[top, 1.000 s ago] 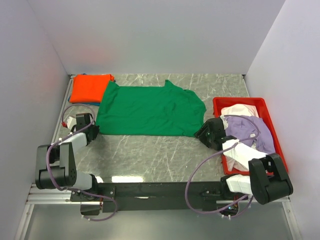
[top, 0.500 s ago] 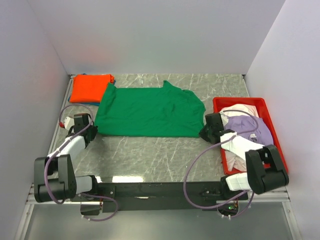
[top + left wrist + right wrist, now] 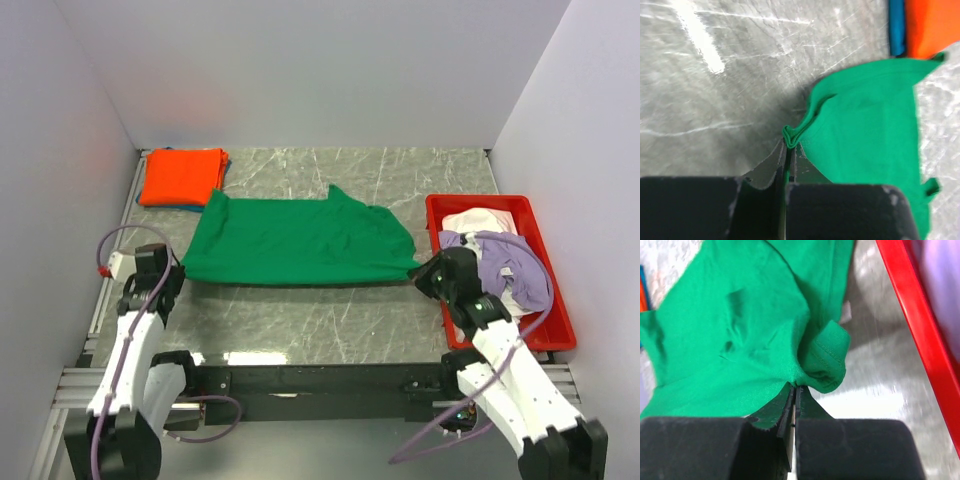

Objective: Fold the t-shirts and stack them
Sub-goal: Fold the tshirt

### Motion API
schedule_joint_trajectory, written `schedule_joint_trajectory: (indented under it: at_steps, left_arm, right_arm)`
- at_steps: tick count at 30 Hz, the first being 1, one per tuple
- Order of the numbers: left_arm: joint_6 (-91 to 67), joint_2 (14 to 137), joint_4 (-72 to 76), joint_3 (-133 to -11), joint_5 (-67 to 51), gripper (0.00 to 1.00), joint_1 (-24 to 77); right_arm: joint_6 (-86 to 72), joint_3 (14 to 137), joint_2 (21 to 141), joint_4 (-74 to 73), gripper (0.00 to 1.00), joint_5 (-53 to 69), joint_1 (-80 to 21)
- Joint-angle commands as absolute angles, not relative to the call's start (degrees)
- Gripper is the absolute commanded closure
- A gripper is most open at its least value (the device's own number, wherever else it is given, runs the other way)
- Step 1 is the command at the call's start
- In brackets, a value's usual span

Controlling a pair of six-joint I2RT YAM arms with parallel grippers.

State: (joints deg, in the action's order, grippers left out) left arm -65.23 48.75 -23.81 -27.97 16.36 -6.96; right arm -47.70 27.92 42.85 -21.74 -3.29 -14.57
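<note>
Both arms have drawn back toward the near edge, and the green shirt (image 3: pixel 300 245) has slid with them, its far left corner still at the orange shirt's edge. The left gripper (image 3: pixel 789 150) is clamped tight on a bunched hem corner at the shirt's left. The right gripper (image 3: pixel 794 390) pinches a rolled, stitched hem at its right, just beside the tray (image 3: pixel 478 203). The soft cloth is stretched between them over the glossy marbled table (image 3: pixel 330 320), perhaps slightly lifted; the top view doesn't settle it. The orange shirt sits folded square at the far left with a blue shirt (image 3: pixel 897 27) under it. The lilac shirt (image 3: pixel 515 265) and white shirt (image 3: pixel 478 220) lie crumpled in the rigid red tray.
</note>
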Motion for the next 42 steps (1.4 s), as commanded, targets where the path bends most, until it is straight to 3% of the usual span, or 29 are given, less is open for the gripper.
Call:
schedule_joint_trajectory:
  at_steps: [1, 12, 16, 19, 20, 23, 26, 30, 32, 37, 42]
  left_arm:
    - [-66.97, 41.16, -31.01, -27.69, 21.0, 0.99, -7.12]
    - [-74.08, 27.86, -39.9, -25.58, 19.78, 0.96, -4.84]
    - [-76.02, 26.46, -42.62, -27.06, 19.86, 0.84, -3.87]
    - [-77.43, 25.58, -44.91, -28.56, 20.57, 0.68, -3.25]
    - [-77.43, 25.4, -45.26, -29.0, 20.65, 0.58, -3.16]
    - [-75.68, 24.52, -46.06, -31.54, 21.62, 0.38, -3.16]
    - [-70.51, 24.96, -40.63, -33.66, 21.8, 0.3, -3.16]
    - [-63.04, 33.81, -30.96, -38.13, 19.08, 0.32, -3.08]
    - [-61.18, 43.91, -27.53, -40.59, 17.94, 0.36, -2.99]
    - [-57.13, 66.13, -24.26, -51.31, 18.37, 0.45, -2.29]
    - [-54.5, 79.96, -21.79, -61.58, 19.94, 0.49, -1.32]
  right_arm:
    - [-49.3, 26.72, 35.62, -28.38, 1.0, -2.21, -13.89]
    - [-51.06, 25.93, 22.33, -39.97, 0.99, -0.44, -13.97]
    - [-50.89, 27.24, 19.25, -42.8, 0.82, -0.18, -13.89]
    - [-50.37, 29.26, 18.37, -45.35, 0.63, -0.61, -13.97]
    - [-50.19, 30.31, 18.28, -45.7, 0.5, -0.7, -13.97]
    - [-48.08, 32.25, 19.94, -44.14, 0.33, -0.26, -13.89]
    - [-45.1, 34.35, 27.05, -39.74, 0.32, 5.61, -13.97]
    - [-41.14, 40.15, 41.1, -31.05, 0.33, 8.09, -14.24]
    - [-38.77, 45.16, 49.45, -28.4, 0.34, 8.61, -14.94]
    - [-33.93, 58.06, 67.91, -21.1, 0.36, 5.98, -15.73]
    - [-29.02, 69.5, 83.47, -18.11, 0.39, 3.96, -15.73]
